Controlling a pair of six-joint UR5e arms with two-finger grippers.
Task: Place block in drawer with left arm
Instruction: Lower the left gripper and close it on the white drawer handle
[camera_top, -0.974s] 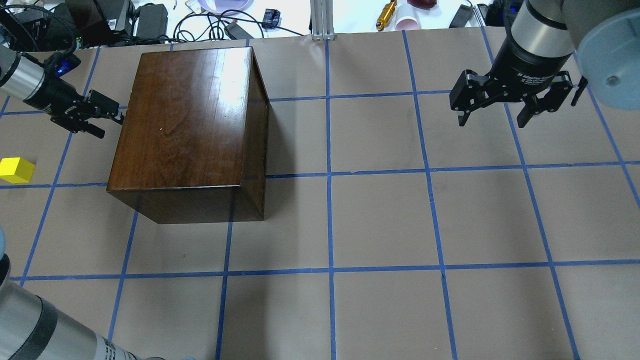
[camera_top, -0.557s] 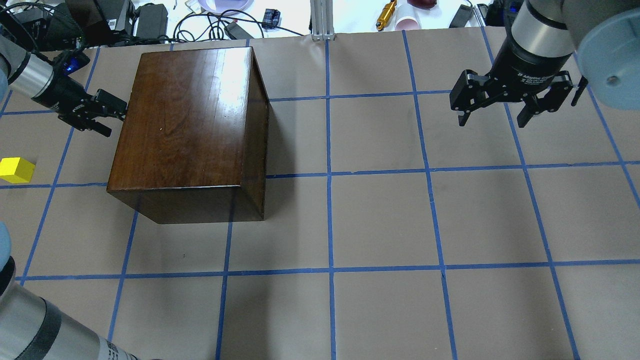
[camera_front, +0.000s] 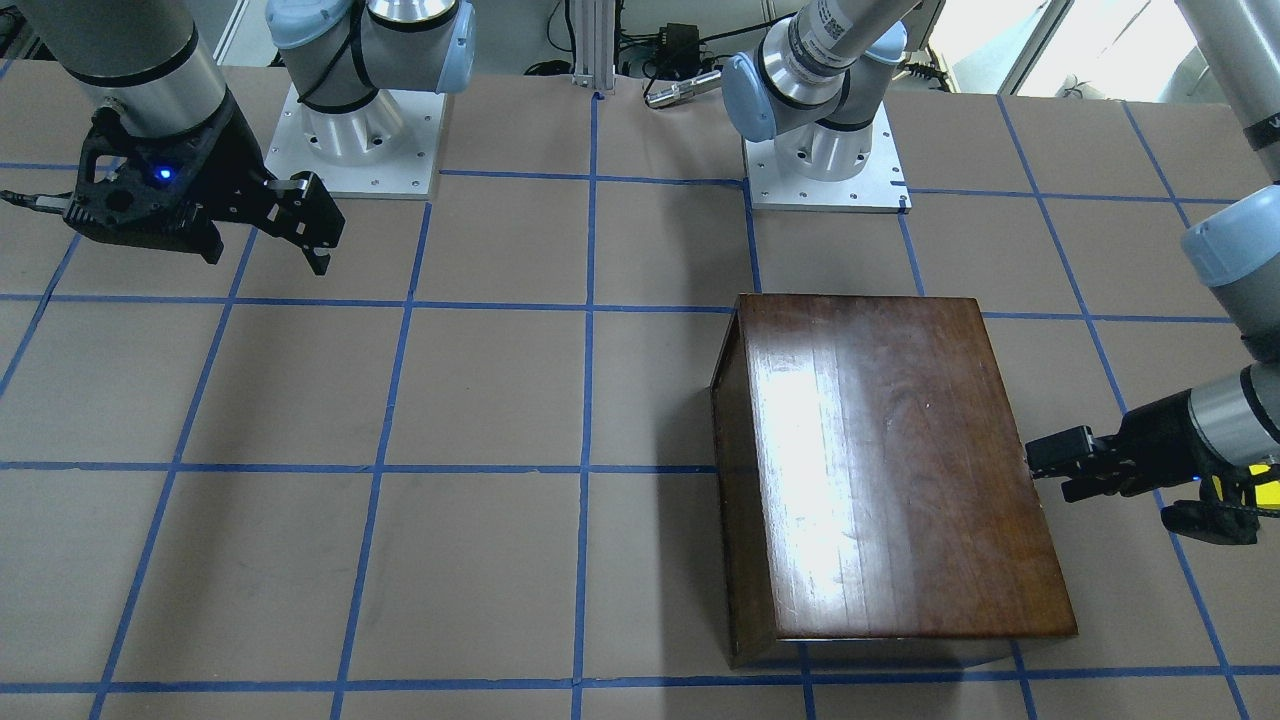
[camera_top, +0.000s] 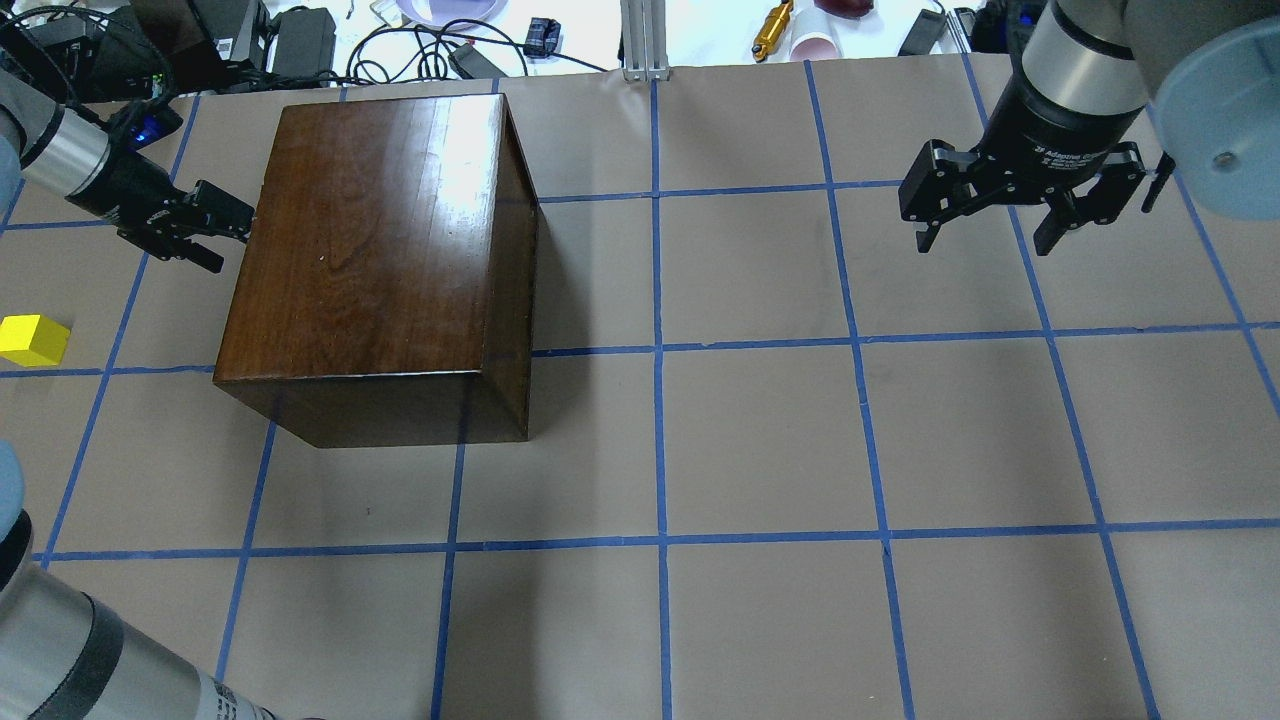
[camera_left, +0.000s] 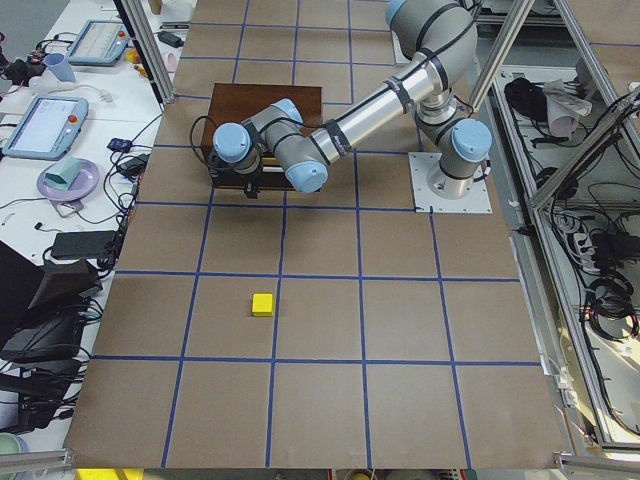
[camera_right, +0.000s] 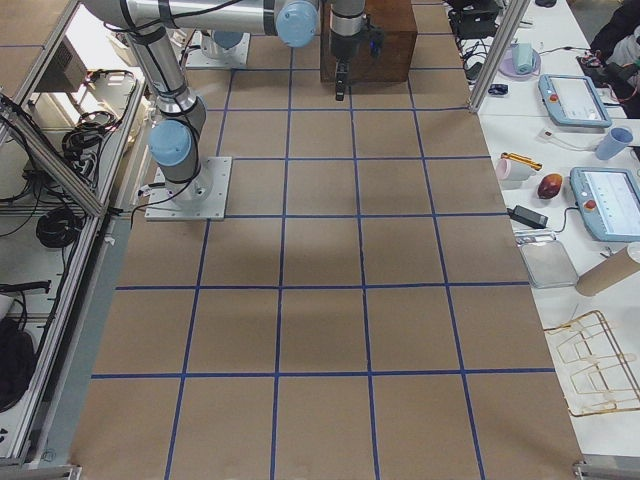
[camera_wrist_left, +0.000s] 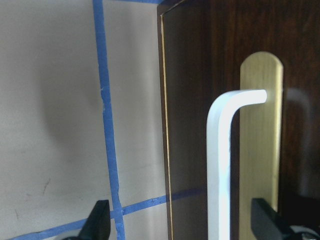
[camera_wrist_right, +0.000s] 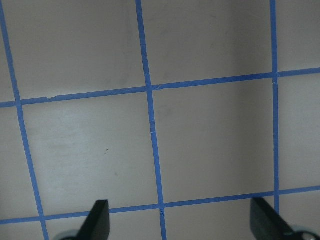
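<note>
The left gripper (camera_top: 228, 240) is hovering just beside the dark wooden box (camera_top: 380, 250), fingers spread. The yellow block (camera_top: 33, 340) is lying on the table (camera_top: 760, 440) nearby. The right gripper (camera_top: 985, 245) is hanging spread-fingered, well apart.

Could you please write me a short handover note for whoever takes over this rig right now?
Left gripper: open, at the drawer front of the box, fingers either side of the pull, not closed on it.
Right gripper: open, empty, hovering over the table, away from the box.
Block: on the table, apart from the box.
Drawer: looks shut.
Done: left gripper lined up on the pull.
To do: grip pull, open drawer, pick block, place it inside.
</note>
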